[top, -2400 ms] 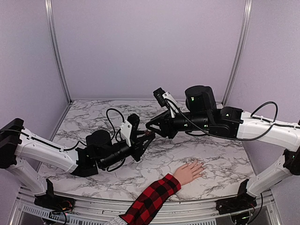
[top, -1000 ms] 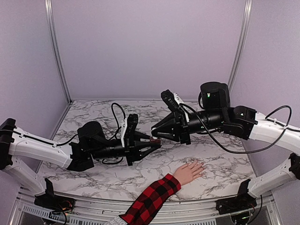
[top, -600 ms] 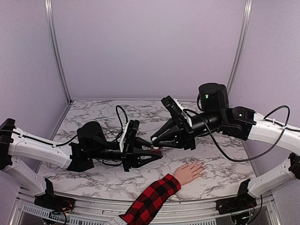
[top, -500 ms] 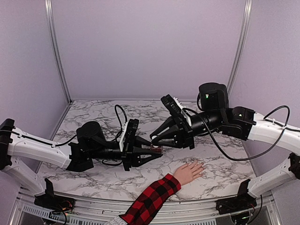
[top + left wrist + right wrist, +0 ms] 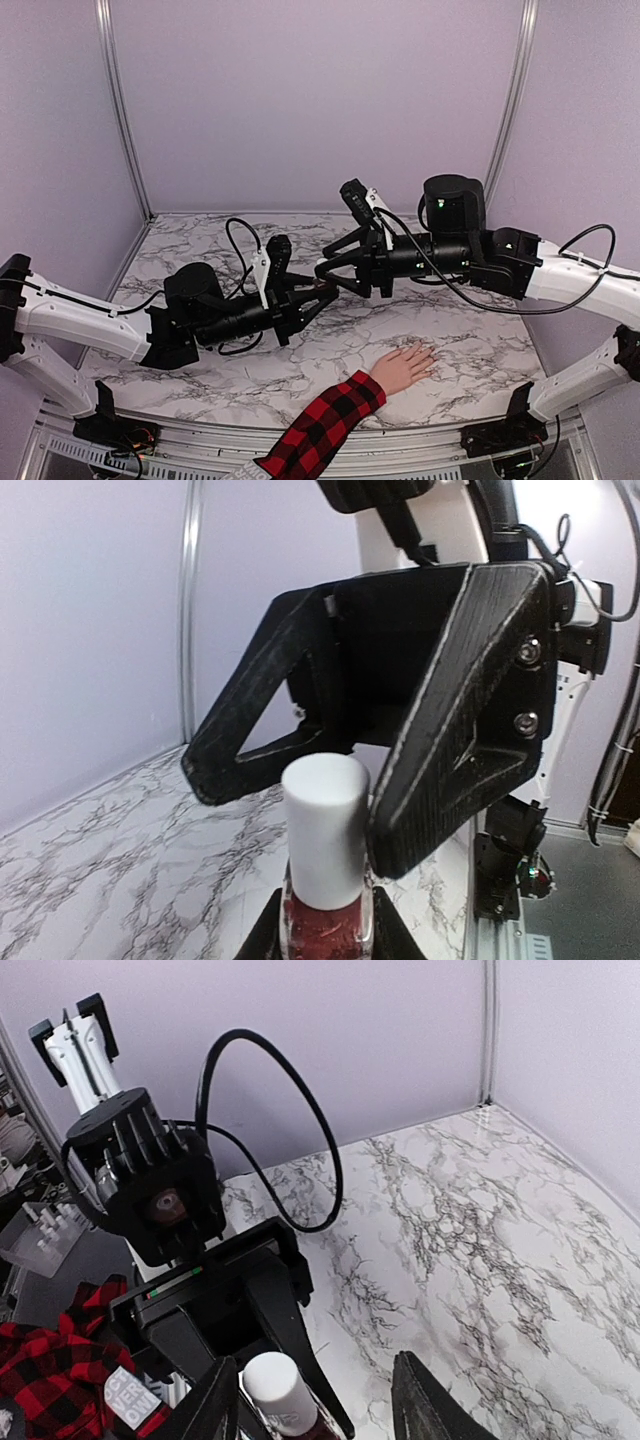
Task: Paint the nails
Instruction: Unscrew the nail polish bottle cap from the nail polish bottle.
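Note:
My left gripper [image 5: 318, 295] is shut on the small dark-red polish bottle [image 5: 325, 928] and holds it above the table; its white cap [image 5: 325, 832] is on. My right gripper [image 5: 323, 268] is open, its two black fingers [image 5: 455, 730] straddling the cap, one close against its right side. In the right wrist view the cap [image 5: 279, 1390] stands between my right gripper's [image 5: 318, 1410] fingers. The pale hand [image 5: 403, 366] with the plaid sleeve [image 5: 322, 424] lies flat at the table's front. Its nails are too small to make out.
The marble table [image 5: 200, 250] is walled by lilac panels with metal posts [image 5: 120, 110]. A black cable [image 5: 300, 1120] loops over the left wrist. Red plaid cloth [image 5: 50, 1380] shows at the lower left of the right wrist view.
Both grippers came together, dipped low towards the hand, then rose and shifted back a little with the bottle. The hand has not moved.

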Motion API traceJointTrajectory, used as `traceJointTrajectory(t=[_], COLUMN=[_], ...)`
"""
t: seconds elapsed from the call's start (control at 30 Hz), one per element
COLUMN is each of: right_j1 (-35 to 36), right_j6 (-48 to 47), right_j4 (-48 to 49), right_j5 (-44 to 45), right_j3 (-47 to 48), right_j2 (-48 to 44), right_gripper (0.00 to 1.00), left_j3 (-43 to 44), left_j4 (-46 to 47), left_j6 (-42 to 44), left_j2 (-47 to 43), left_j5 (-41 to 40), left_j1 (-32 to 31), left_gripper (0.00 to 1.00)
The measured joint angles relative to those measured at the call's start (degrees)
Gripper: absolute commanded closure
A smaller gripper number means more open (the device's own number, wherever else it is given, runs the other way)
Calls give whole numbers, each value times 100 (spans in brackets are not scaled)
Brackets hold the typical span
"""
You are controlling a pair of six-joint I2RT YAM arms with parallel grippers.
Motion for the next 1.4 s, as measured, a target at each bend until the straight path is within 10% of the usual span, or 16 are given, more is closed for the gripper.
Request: traceJointTrajectory(t=[0.77,1.4], right_j1=[13,7], right_j6=[654,481], right_j4=[-175,-267], right_j5=[1237,1375], right_j3=[101,98], right_j2=[566,535], right_gripper=[75,100], left_j3=[557,708], left_j4=[-1126,-1475], left_j6=[33,-24], left_j2=[463,468], left_j5=[-1674,-1530], left_j1=[-11,37], left_gripper=[100,100])
